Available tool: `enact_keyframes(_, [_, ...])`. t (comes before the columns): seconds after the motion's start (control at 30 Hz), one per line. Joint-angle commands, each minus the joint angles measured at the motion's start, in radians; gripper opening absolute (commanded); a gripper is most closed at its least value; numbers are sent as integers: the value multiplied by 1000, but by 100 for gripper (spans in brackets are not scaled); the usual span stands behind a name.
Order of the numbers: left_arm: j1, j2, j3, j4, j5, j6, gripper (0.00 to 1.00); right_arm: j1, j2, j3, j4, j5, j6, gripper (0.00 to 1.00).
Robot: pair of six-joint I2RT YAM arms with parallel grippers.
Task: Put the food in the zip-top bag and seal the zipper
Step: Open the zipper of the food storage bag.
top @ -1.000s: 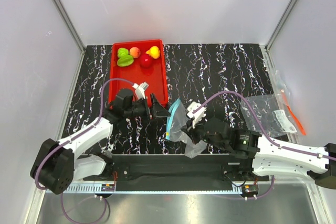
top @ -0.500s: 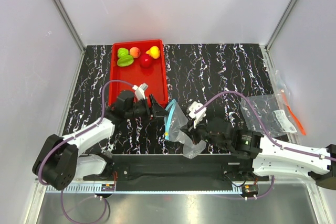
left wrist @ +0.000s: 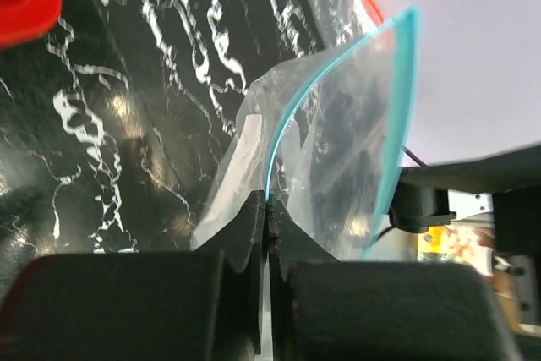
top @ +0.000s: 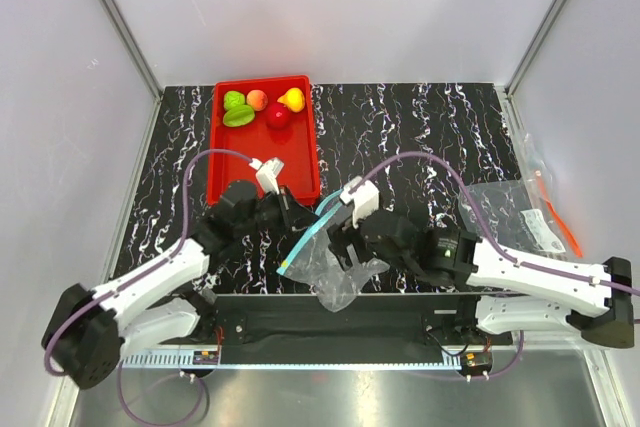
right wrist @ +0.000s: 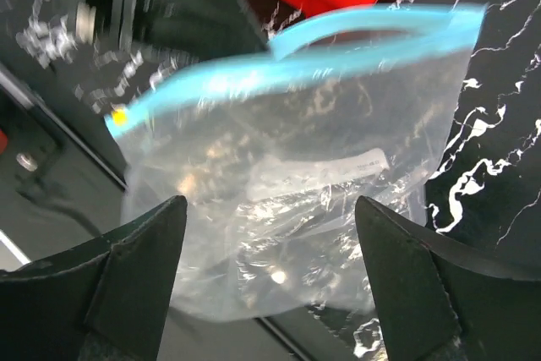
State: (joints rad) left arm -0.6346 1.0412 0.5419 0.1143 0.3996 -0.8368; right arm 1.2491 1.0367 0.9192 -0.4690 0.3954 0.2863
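Low in the centre of the top view, the left gripper (left wrist: 267,209) is clamped on the zipper (right wrist: 211,84) of the zip-top bag (top: 335,272). The right gripper (right wrist: 269,209) gapes wide just beside the bag, holding nothing. Farther off, upper left, the food (top: 262,105) sits in a red tray (top: 300,162).

walls (top: 350,7): plain white; tabletop (top: 420,127): black, white-veined; corner posts (top: 120,27): metal

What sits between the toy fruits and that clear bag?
In the top view, between the toy fruits and the zip-top bag lie bare red tray floor, then the left gripper, shut on the bag's zipper.
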Motion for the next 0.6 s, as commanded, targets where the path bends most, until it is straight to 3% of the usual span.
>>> enact_keyframes(0.0, [-58, -84, 32, -31, -182, 88, 0, 3, 61, 198, -158, 103, 183, 87])
enact_keyframes(0.17, [-151, -128, 52, -64, -319, 102, 0, 3, 189, 383, -267, 120, 342, 75])
enact_keyframes(0.4, [-241, -213, 79, -132, -514, 91, 0, 4, 281, 449, -293, 140, 482, 56])
enact_keyframes(0.57, [-272, -251, 107, -182, -631, 99, 0, 9, 354, 500, -387, 197, 553, 63])
